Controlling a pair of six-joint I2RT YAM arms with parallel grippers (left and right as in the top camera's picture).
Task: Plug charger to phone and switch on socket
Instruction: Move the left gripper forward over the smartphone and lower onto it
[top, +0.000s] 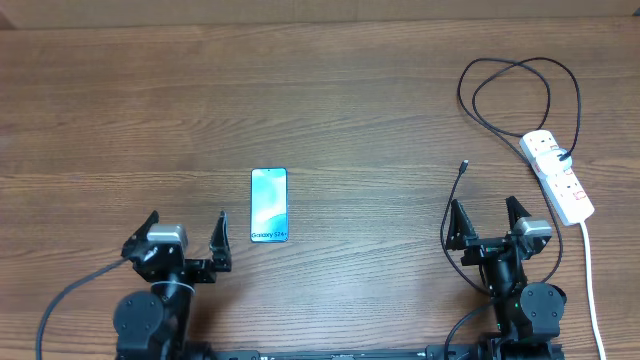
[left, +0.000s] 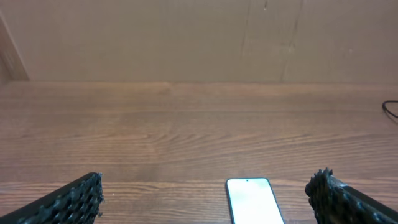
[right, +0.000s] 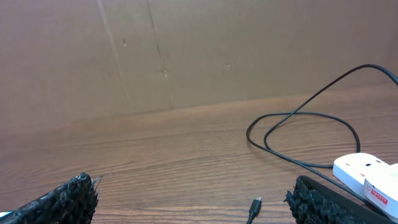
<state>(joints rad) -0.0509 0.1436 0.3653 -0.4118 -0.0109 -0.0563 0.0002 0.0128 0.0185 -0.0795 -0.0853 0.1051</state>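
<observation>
The phone (top: 269, 205) lies flat with its blue-teal screen up, just right of my left gripper (top: 187, 238), which is open and empty. The phone's top end shows in the left wrist view (left: 254, 200) between the fingers (left: 205, 199). The black charger cable (top: 520, 85) loops at the back right. Its connector tip (top: 463, 166) lies on the wood just ahead of my right gripper (top: 487, 222), which is open and empty. The tip shows in the right wrist view (right: 255, 205) between the fingers (right: 193, 199). The white socket strip (top: 557, 176) lies at the right and shows in the right wrist view (right: 367, 174).
The strip's white cord (top: 592, 290) runs down the right side toward the front edge, close beside the right arm. A brown wall stands behind the wooden table (top: 330, 100).
</observation>
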